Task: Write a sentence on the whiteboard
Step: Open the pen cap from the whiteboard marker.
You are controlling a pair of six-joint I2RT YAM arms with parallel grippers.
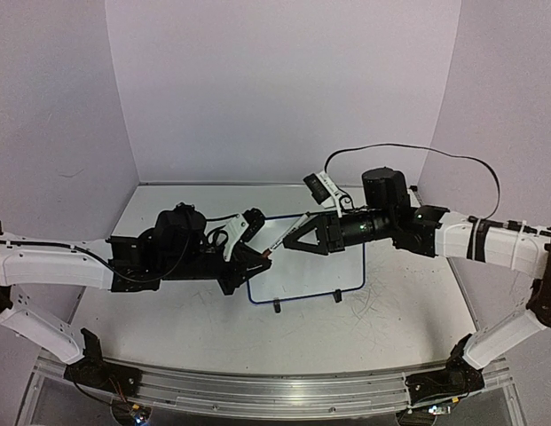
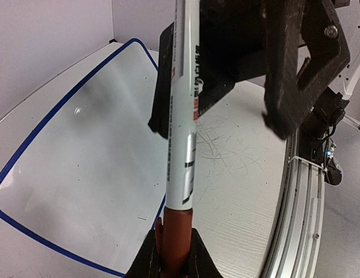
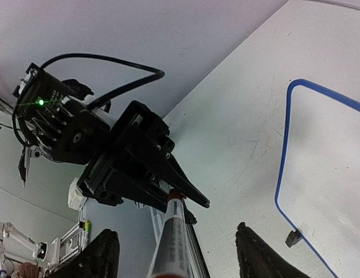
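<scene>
The whiteboard (image 1: 321, 271) lies flat mid-table, blue-rimmed with two black feet. No lettering shows on it; the sentence is not in view. My left gripper (image 1: 262, 255) is shut on the red cap (image 2: 175, 234) of a white-barrelled marker (image 2: 183, 139), held above the board's left edge. My right gripper (image 1: 291, 232) is open, its fingers (image 3: 104, 255) near the marker's barrel (image 3: 170, 243) without closing on it. In the right wrist view the left gripper (image 3: 185, 200) grips the cap end. The board also shows in the left wrist view (image 2: 81, 156) and the right wrist view (image 3: 336, 168).
The white table (image 1: 390, 311) carries grey scuff marks right of the board (image 2: 226, 139). A metal rail (image 1: 275, 390) runs along the near edge. Lilac walls close in the back and both sides. A black cable (image 1: 417, 151) loops over the right arm.
</scene>
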